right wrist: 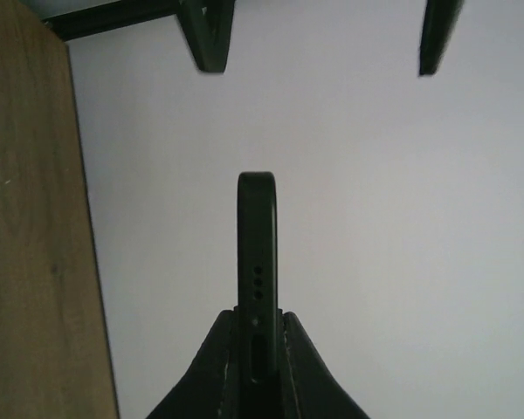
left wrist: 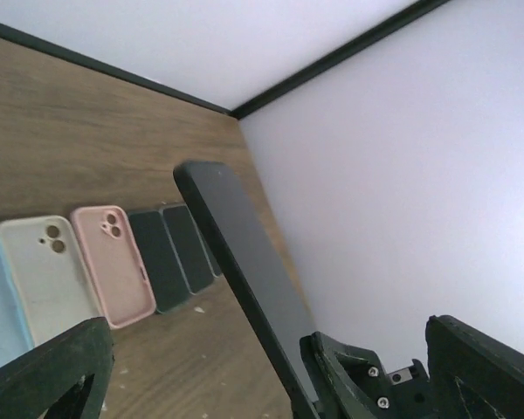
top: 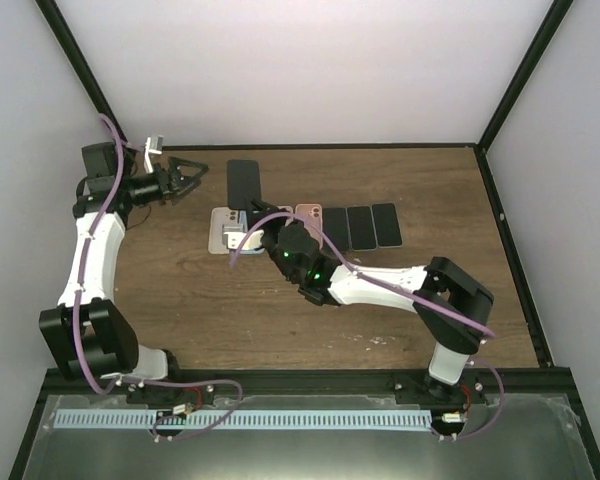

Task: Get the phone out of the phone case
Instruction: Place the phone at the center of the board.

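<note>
- Right gripper (right wrist: 258,325) is clamped on the black case's (right wrist: 257,227) bottom edge, holding it upright, off the table.
- Left gripper (top: 188,182) gapes wide, empty, just beside it.
- Whether the phone sits inside, I cannot tell.
- Best to grip the free end squarely and peel slowly.

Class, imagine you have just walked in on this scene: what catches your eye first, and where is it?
The right pincer is clamped on a dark phone case, held edge-on near the middle of the wooden table. Beside it lies a row of cases, a pink case standing out. At far left the left pincer stands open next to a dark phone lying flat.
</note>
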You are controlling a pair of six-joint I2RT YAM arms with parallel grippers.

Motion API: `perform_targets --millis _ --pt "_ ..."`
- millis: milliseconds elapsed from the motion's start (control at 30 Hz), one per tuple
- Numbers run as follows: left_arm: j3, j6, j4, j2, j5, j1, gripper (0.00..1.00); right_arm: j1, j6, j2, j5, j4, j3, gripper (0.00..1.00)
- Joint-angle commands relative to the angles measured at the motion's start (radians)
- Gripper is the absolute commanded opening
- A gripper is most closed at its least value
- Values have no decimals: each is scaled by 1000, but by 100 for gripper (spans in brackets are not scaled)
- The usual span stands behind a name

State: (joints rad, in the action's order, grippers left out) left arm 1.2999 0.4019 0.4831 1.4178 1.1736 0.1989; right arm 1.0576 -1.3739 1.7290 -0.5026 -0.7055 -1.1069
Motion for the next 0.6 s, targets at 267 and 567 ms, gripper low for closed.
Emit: perform_targets --millis 267,567 --pt "-77 270 -167 -16 170 -73 78 49 -259 54 -12 -415 1 1" --pt "-116 369 -277 -4 170 -131 48 78 -280 46 -12 -428 2 1"
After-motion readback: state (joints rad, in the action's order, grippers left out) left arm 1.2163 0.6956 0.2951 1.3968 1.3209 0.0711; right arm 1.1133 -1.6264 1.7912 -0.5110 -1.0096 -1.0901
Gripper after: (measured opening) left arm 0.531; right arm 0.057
